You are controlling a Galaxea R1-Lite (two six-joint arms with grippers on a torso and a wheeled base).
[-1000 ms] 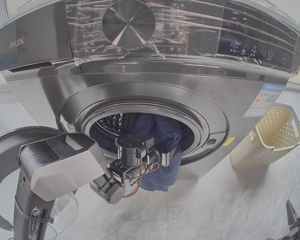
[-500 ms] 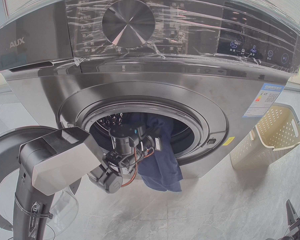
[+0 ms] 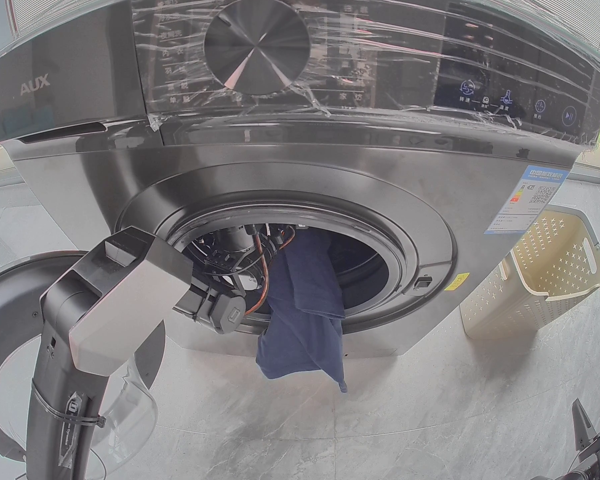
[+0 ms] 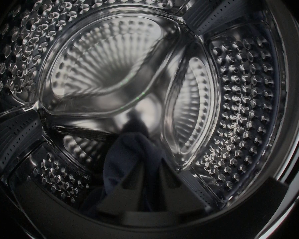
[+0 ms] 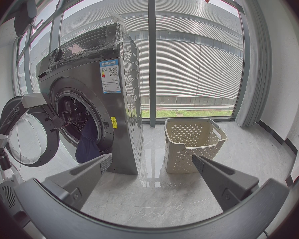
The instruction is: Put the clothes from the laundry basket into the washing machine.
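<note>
A navy garment (image 3: 305, 308) drapes over the lower rim of the washing machine's (image 3: 300, 141) round opening, its tail hanging toward the floor. My left arm (image 3: 223, 309) passes through the opening. Inside the steel drum (image 4: 242, 93), my left gripper (image 4: 152, 166) is shut on a fold of the same navy cloth (image 4: 123, 156). The cream laundry basket (image 3: 555, 268) stands on the floor to the machine's right, and its inside (image 5: 189, 133) looks bare. My right gripper (image 5: 149, 161) hangs open low on the right, well away from both, with nothing between its fingers.
The machine's round glass door (image 3: 10, 341) is swung open to the left, beside my left arm. Pale tiled floor (image 3: 433, 408) lies open in front of the machine and basket. Tall windows (image 5: 196, 50) stand behind the basket.
My left arm has pushed up and deeper into the drum, taking the top of the garment with it. The hanging tail has swung left. The right arm has stayed still.
</note>
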